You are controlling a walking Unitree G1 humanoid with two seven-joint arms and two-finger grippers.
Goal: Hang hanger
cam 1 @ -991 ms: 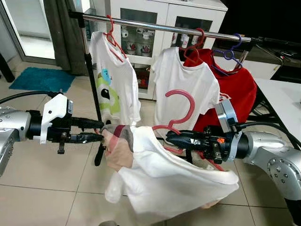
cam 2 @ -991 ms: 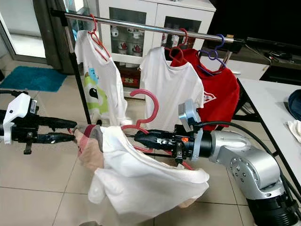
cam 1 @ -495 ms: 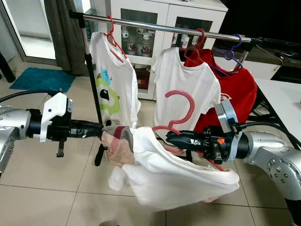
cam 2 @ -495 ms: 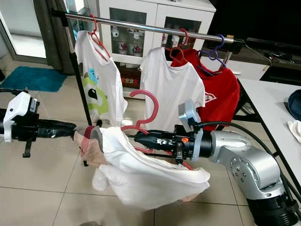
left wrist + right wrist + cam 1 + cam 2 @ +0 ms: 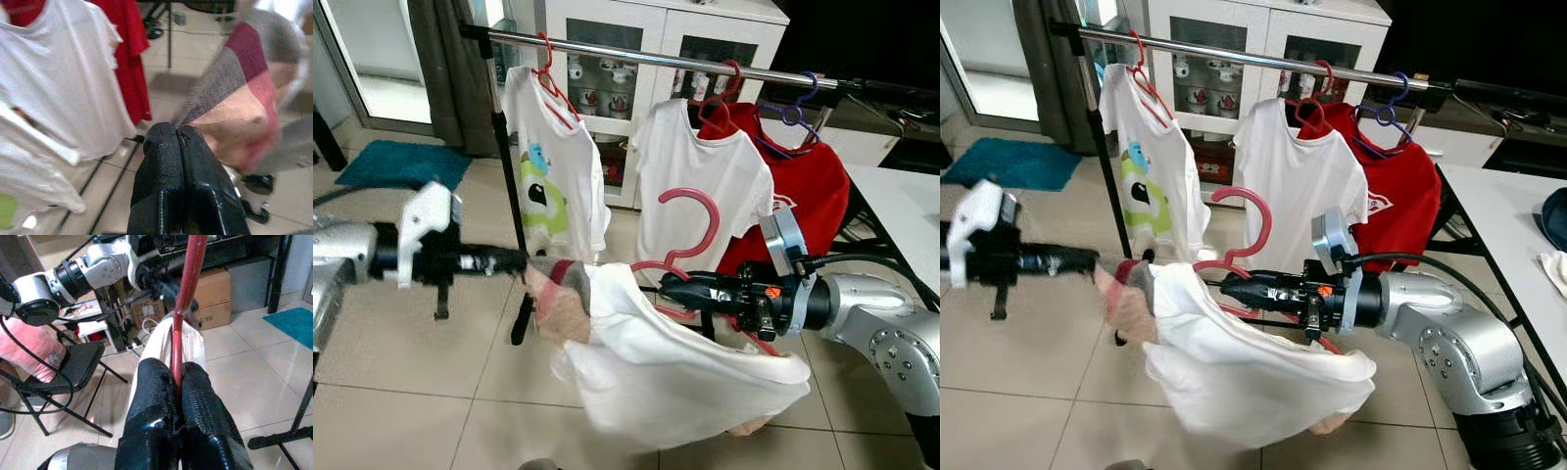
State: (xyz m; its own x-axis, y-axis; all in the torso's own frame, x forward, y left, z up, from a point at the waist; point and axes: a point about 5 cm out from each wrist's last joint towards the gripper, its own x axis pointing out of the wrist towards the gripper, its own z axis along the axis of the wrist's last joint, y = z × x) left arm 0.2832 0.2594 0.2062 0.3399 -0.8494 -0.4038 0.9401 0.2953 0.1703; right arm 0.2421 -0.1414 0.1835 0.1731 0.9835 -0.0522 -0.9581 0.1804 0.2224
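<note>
A pink hanger [image 5: 690, 220] stands hook-up in front of me, below the metal rail [image 5: 636, 56], with a white shirt [image 5: 675, 372] draped over it and sagging toward the floor. My right gripper [image 5: 668, 287] is shut on the hanger's shoulder beside the hook; in the right wrist view its fingers [image 5: 200, 396] clamp the red rod [image 5: 188, 293]. My left gripper [image 5: 521, 262] is shut on the shirt's pink-and-grey striped sleeve [image 5: 558, 294], which the left wrist view shows just past the closed fingertips [image 5: 164, 147].
On the rail hang a white cartoon-print shirt [image 5: 553, 166], a plain white shirt [image 5: 700, 176] and a red shirt [image 5: 813, 186] on a purple hanger [image 5: 793, 108]. The rack's black post [image 5: 509, 196] stands at left. A glass-door cabinet [image 5: 607, 88], a teal mat [image 5: 396, 162] and a white table [image 5: 906, 206] surround it.
My left gripper's fingers, apart a second ago, have shut on the striped sleeve and the arm has shifted slightly, now blurred. The shirt's hem has swung. The right gripper and hanger have stayed still.
</note>
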